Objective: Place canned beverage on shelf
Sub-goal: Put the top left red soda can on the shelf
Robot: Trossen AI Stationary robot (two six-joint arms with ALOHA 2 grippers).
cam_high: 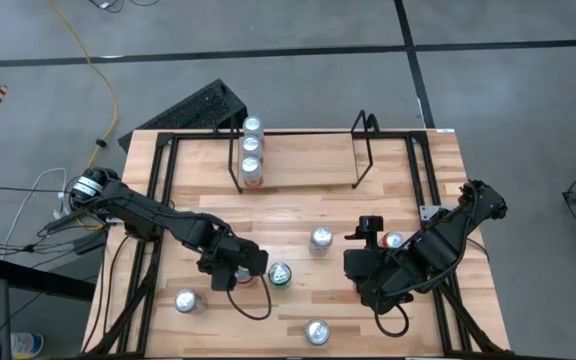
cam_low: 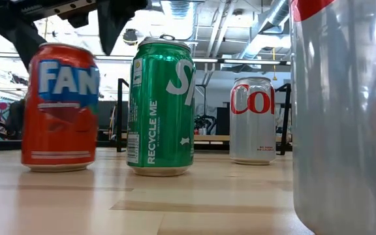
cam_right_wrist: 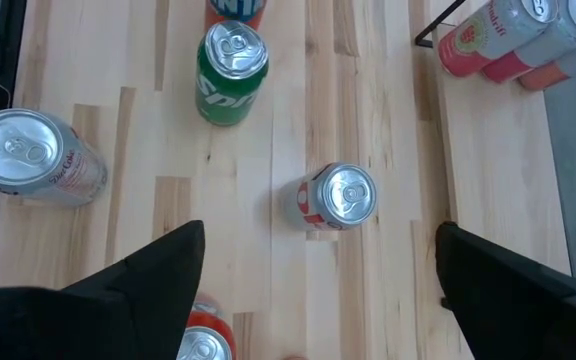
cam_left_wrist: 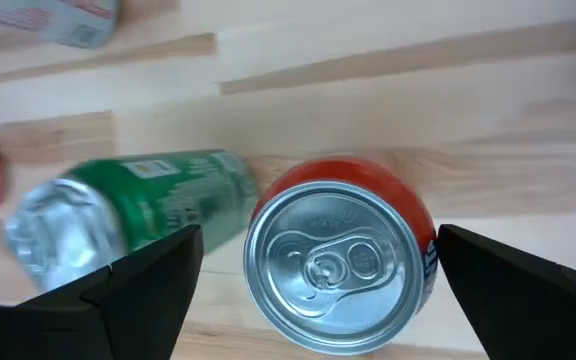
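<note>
An orange canned beverage stands upright on the table between the fingers of my open left gripper, which come down from above on either side with gaps showing. In the low view the same can stands under that gripper. A green can stands just right of it. The shelf stands at the table's far side, with three cans in a row at its left end. My right gripper hangs open high over the table's right half.
Loose upright cans stand around: a silver and red one mid-table, one under the right arm, one near left, one at the near edge. A black tube frame borders the tabletop. The shelf's middle and right part are bare wood.
</note>
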